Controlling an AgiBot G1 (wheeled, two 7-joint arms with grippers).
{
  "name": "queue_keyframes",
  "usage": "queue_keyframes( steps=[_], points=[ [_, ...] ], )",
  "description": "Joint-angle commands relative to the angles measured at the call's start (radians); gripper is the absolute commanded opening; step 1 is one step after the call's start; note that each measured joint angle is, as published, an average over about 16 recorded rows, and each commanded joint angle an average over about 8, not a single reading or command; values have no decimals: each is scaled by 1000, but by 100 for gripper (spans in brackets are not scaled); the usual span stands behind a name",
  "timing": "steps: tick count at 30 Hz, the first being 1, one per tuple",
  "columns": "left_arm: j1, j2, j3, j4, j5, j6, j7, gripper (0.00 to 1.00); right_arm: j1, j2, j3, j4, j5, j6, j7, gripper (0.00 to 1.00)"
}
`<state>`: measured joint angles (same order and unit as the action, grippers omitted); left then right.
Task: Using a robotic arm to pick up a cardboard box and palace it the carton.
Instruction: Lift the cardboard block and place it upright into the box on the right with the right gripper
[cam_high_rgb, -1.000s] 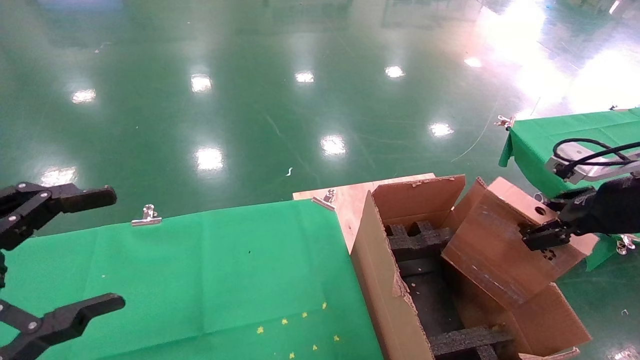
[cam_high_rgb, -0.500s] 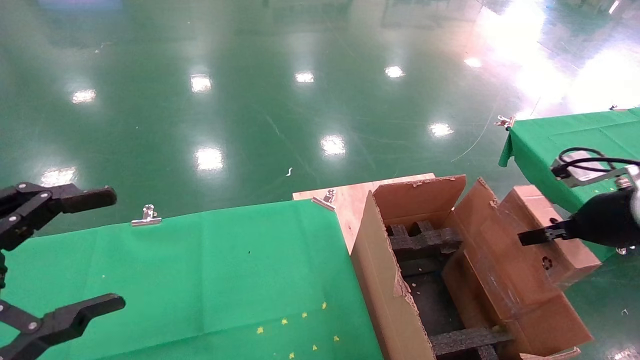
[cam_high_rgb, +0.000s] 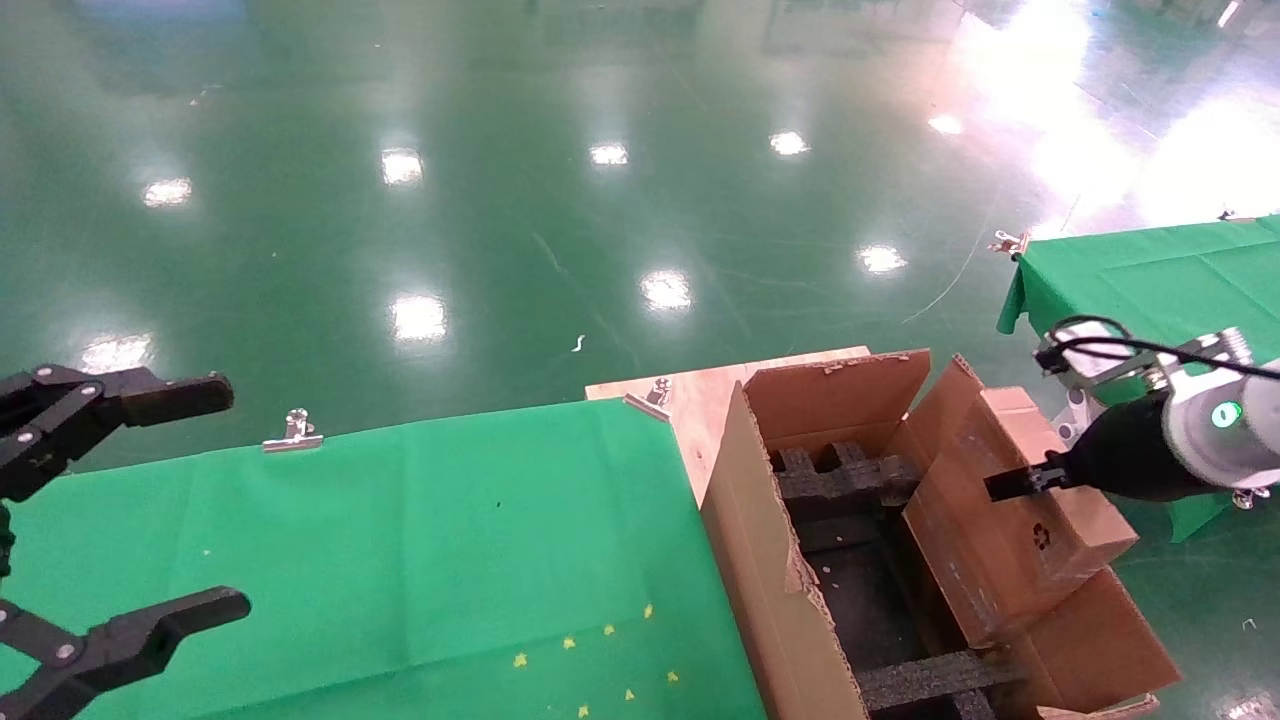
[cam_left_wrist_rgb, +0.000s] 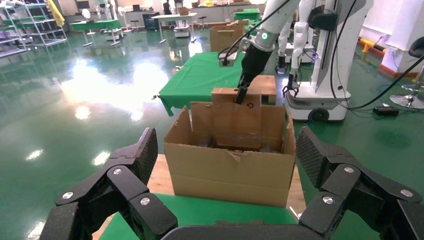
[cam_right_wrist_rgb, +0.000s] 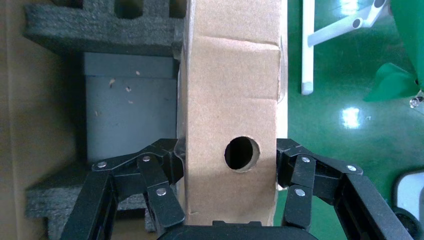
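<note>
Both our hands in frame, right hand (cam_right_wrist_rgb: 230, 210) clamped on the cardboard box (cam_high_rgb: 1030, 500) over the carton (cam_high_rgb: 780, 590) at lower right, left hand (cam_high_rgb: 150, 500) spread apart at lower left

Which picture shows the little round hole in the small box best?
The right wrist view: the round hole faces the camera, on the cardboard box gripped by the right gripper. In the head view the box shows its recycling mark, no hole. In the left wrist view the box is far off, hole unseen.

Green cloth (cam_high_rgb: 400, 540) on table, metal clip (cam_high_rgb: 293, 432) at edge; glossy green floor (cam_high_rgb: 500, 200).
</note>
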<state>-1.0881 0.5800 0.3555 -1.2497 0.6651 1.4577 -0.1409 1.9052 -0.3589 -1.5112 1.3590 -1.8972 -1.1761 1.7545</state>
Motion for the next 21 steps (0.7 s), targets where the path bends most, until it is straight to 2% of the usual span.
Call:
queue_keyframes(
  steps=[1, 21],
  points=[
    [0, 0, 0, 0, 0, 0, 0, 100, -13, -10, -7, 0, -14, 12, 18, 0],
    [0, 0, 0, 0, 0, 0, 0, 100, -129, -55, -59, -3, -116, 113, 148, 0]
  ],
)
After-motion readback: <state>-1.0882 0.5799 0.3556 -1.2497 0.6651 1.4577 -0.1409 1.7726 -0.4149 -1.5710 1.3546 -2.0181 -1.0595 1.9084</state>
